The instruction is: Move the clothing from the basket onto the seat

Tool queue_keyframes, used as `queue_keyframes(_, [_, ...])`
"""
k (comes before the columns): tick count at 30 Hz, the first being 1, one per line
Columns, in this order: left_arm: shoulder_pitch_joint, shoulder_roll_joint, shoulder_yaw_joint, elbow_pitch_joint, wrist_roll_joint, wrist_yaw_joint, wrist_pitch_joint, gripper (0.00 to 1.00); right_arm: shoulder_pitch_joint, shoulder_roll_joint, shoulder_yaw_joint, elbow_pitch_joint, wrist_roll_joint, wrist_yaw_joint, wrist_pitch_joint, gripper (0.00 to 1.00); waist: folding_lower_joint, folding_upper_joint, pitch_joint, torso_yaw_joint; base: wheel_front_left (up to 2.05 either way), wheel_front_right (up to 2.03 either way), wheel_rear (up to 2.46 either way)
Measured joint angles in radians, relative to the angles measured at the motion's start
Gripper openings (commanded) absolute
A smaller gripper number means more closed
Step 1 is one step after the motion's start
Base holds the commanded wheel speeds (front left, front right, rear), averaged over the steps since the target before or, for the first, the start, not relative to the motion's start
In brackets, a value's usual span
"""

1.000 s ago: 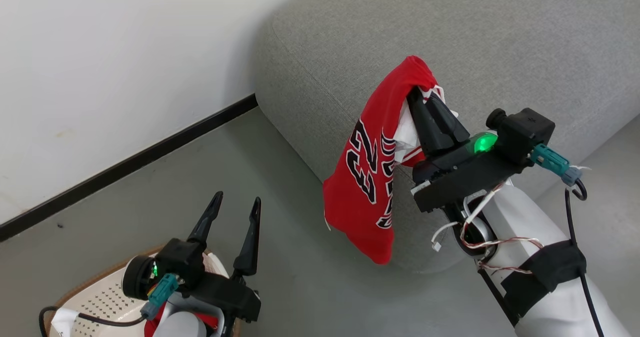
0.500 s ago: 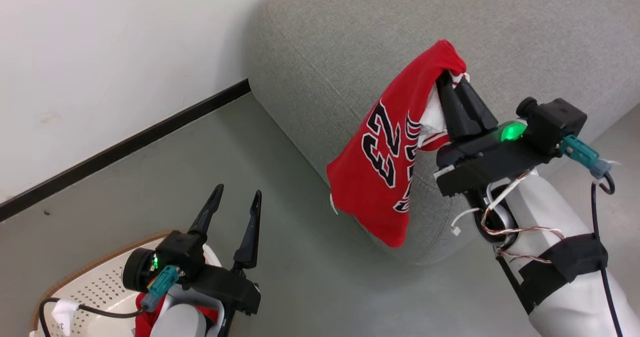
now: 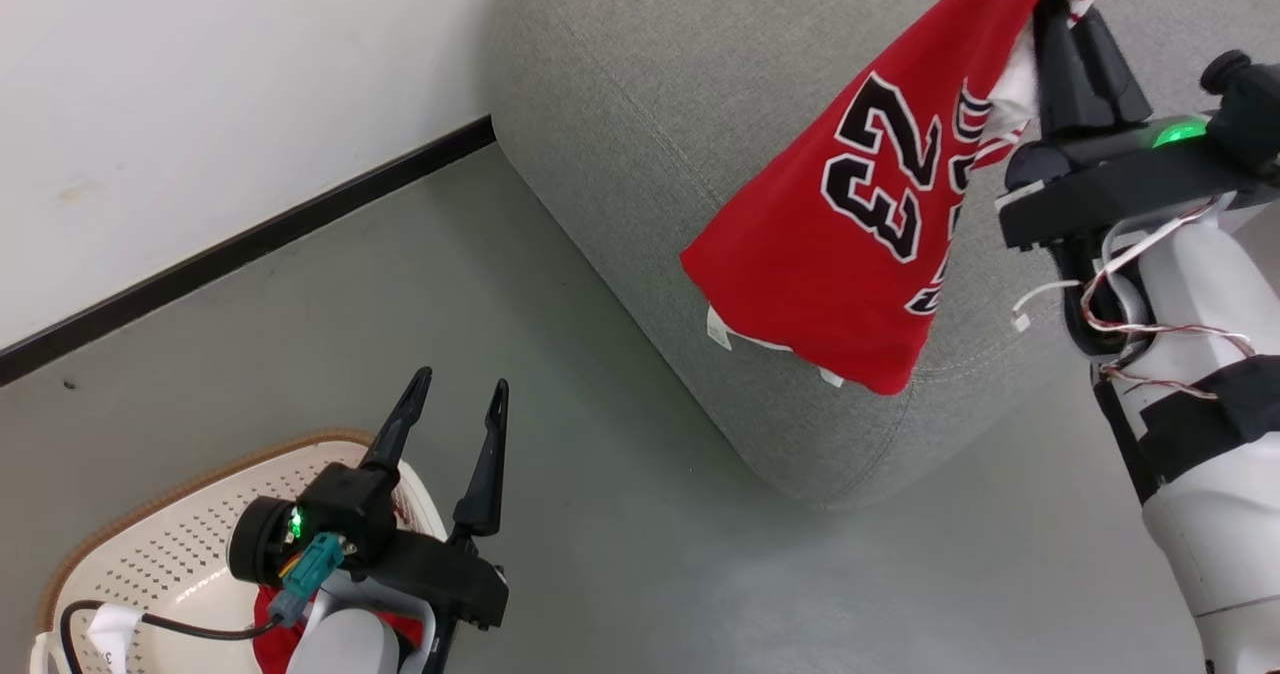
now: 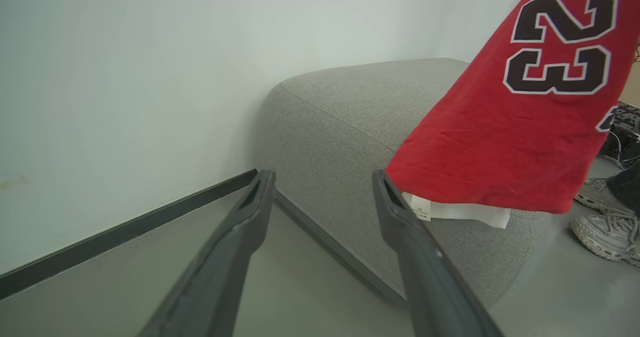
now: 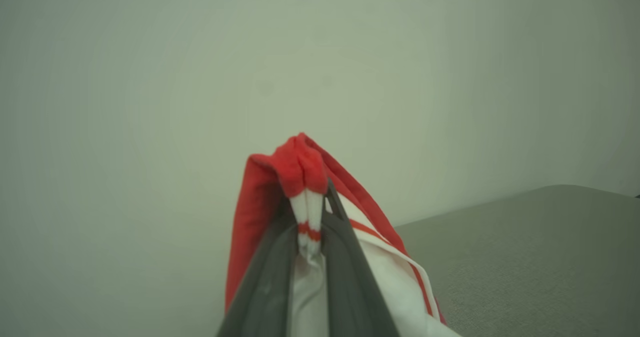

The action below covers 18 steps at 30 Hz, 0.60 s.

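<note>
The right claw (image 3: 1062,2) is clenched on the bunched top of the red "23" jersey (image 3: 860,234), its white trim pinched between the dark fingers (image 5: 345,257). The jersey hangs over the rounded corner of the grey sofa (image 3: 650,104); contact between hem and cushion cannot be judged. The left claw (image 3: 460,382) is released and empty above the basket (image 3: 150,484), which sits on the floor (image 3: 300,354) with another red garment (image 3: 270,619) inside.
</note>
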<state>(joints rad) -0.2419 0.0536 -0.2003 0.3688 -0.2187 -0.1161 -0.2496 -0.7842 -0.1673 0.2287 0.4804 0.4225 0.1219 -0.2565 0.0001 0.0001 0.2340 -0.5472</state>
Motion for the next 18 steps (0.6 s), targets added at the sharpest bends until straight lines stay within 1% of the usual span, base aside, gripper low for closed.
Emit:
queue_keyframes(7, [0.000, 0.016, 0.000, -0.018, 0.005, -0.007, 0.000, 1.00, -0.040, -0.020, -0.053, 0.029, -0.001, 0.000, 0.000, 0.00, 0.0000, 0.0000, 0.033, 0.000, 0.00, 0.00, 0.00])
queue_keyframes(11, [0.000, 0.024, 0.000, -0.027, 0.029, -0.007, 0.000, 1.00, -0.065, -0.043, -0.091, 0.046, -0.001, 0.000, 0.000, 0.00, 0.0000, 0.0000, 0.059, -0.002, 0.00, 0.00, 0.00])
queue_keyframes(18, [-0.007, 0.047, -0.004, -0.040, 0.038, -0.007, 0.000, 1.00, -0.103, -0.074, -0.160, 0.056, -0.001, -0.003, 0.000, 0.00, 0.0000, 0.0001, 0.113, -0.006, 0.00, 0.00, 0.00])
